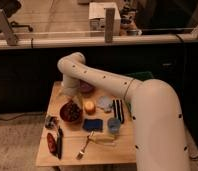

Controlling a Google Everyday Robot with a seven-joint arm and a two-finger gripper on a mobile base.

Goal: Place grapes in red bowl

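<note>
Camera view: gripper (71, 98) sits low over the table (47, 152), mostly hidden behind the arm (99, 80). Red bowl (71, 112) lies directly below it, dark grapes (70, 109) inside. Yellow fruit (89, 106) just right of it, purple bowl (86, 88) behind.

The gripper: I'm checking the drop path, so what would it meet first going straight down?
Probably the red bowl. The gripper hangs just above it, pointing down; dark grapes seem to lie there, though depth is unclear.

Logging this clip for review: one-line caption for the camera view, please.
White arm reaches over a small wooden table, its gripper above the red bowl holding grapes.
</note>
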